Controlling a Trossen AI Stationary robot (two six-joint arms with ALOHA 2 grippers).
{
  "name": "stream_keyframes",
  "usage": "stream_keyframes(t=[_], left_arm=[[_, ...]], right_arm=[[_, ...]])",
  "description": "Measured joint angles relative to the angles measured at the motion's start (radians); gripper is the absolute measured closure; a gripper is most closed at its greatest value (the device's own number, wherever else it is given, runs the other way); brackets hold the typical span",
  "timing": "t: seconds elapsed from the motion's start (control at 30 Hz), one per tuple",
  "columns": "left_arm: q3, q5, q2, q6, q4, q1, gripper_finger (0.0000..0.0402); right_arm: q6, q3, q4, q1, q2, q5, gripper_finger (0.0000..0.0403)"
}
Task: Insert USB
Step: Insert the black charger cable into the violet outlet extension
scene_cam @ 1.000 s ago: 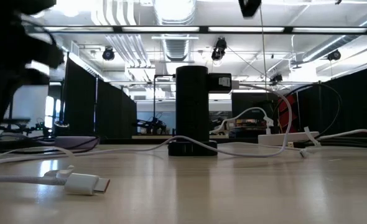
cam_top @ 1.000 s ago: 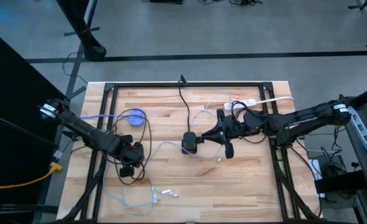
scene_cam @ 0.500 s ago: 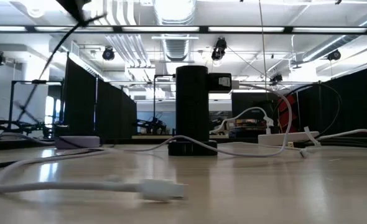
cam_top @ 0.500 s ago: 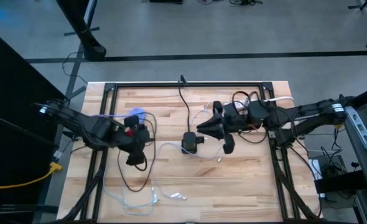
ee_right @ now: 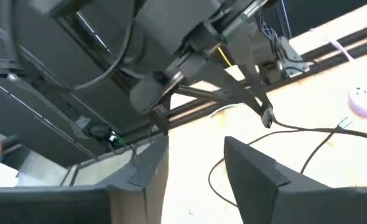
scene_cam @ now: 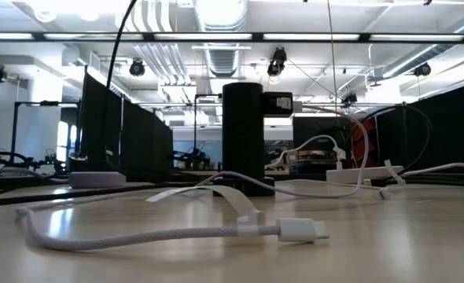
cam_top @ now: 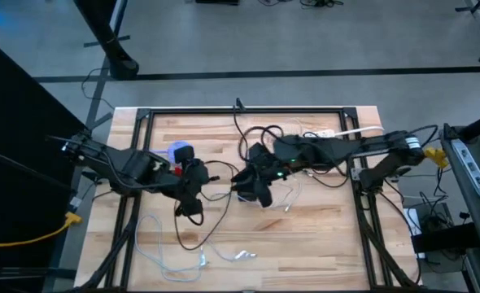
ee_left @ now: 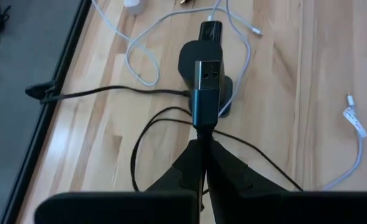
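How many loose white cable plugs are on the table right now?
2. One white cable plug lies near the front edge of the wooden table. The other white plug lies beside the black dock, towards the right arm. More may be hidden under the arms.

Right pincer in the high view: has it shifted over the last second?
Yes. The right pincer has swung toward the left arm's side and now sits over the black USB hub, which stayed put.
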Motion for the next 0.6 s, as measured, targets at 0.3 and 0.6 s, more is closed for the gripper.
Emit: stream_keyframes(t=[0.3, 0.6], left_arm=[[0.013, 0.0, 0.034, 0.0, 0.053, 0.0, 0.0401], [0.013, 0.001, 0.035, 0.0, 0.057, 0.0, 0.0401]], right_arm=[[0.135, 0.065, -0.048, -0.014, 0.091, -0.002, 0.0248], [0.163, 0.069, -0.078, -0.017, 0.106, 0.007, 0.0271]])
